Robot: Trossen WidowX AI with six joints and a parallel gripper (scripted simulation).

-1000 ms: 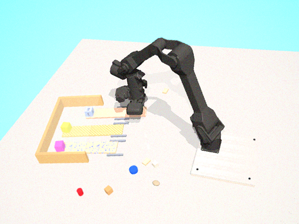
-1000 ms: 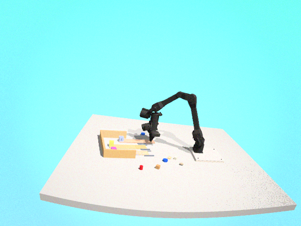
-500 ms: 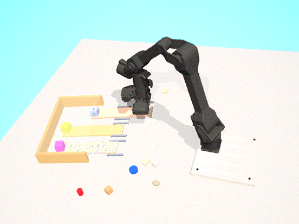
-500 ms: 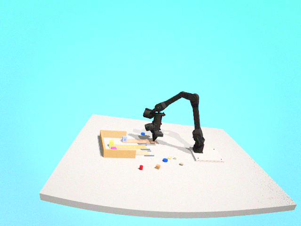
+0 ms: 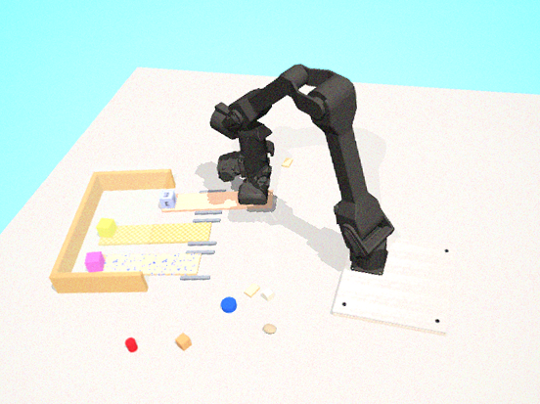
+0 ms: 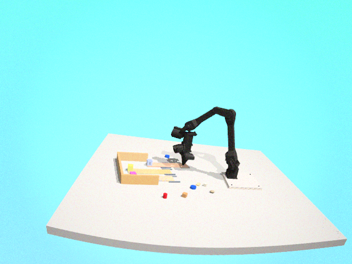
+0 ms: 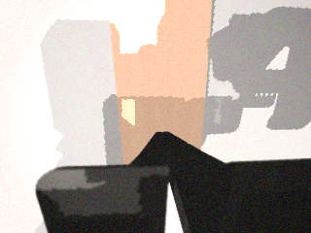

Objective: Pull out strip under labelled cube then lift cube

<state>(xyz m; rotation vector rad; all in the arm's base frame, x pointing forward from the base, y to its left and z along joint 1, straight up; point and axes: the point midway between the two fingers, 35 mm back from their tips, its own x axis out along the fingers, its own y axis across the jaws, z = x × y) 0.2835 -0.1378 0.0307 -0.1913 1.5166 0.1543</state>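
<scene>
The labelled pale blue cube sits upright on the inner end of the plain orange strip, near the open side of the wooden frame. The strip extends out past its grey guide rails. My gripper is shut and empty, tips pointing down at the strip's outer part; they seem to touch its top. A yellow cube is at the inner end of the yellow lattice strip. A magenta cube is at the inner end of the blue-speckled strip.
The wooden frame walls three sides around the cubes. Grey rails flank the strips. A red cylinder, orange block, blue disc and a pebble lie in front. Another blue disc lies behind the strips.
</scene>
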